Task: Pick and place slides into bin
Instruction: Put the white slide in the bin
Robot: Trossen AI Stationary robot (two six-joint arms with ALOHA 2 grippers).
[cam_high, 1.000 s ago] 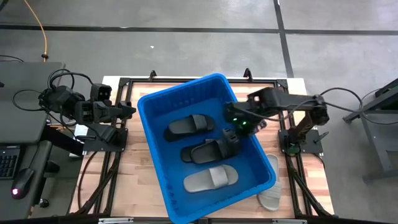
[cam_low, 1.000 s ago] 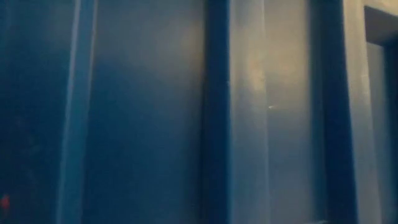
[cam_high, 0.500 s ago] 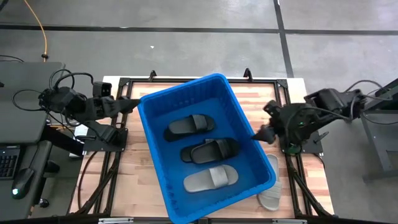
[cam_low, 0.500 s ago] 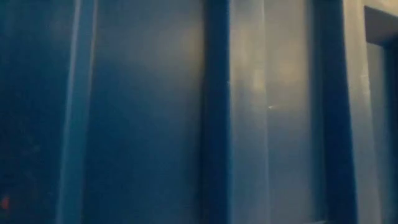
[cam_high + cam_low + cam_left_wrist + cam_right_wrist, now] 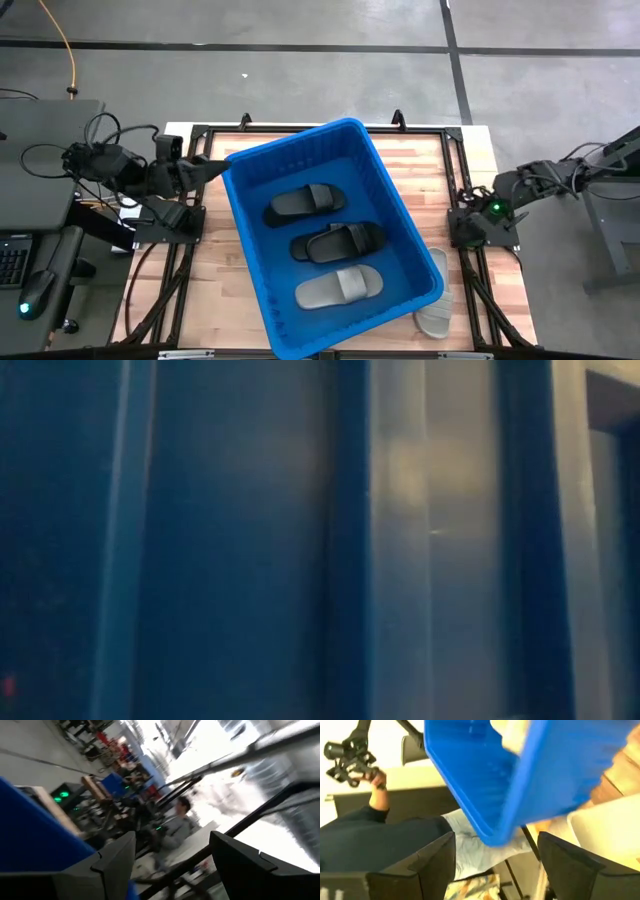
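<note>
Now three slides lie inside the bin (image 5: 240, 185); one pale grey slide (image 5: 434, 318) lies just outside its near-right corner. Both hands, left hand (image 5: 172, 865) and right hand (image 5: 495, 865), are spread and empty. Next: the right hand should fetch that slide.

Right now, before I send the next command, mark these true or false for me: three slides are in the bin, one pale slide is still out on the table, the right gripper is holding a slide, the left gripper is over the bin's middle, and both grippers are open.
1. Three slides lie in the bin. True: two black slides and one pale slide.
2. A pale slide on the table lies outside the bin. True.
3. The right gripper holds a slide. False: it is empty, pulled back to the table's right edge.
4. The left gripper is over the bin's middle. False: it is at the bin's left rim.
5. Both grippers are open. True.
</note>
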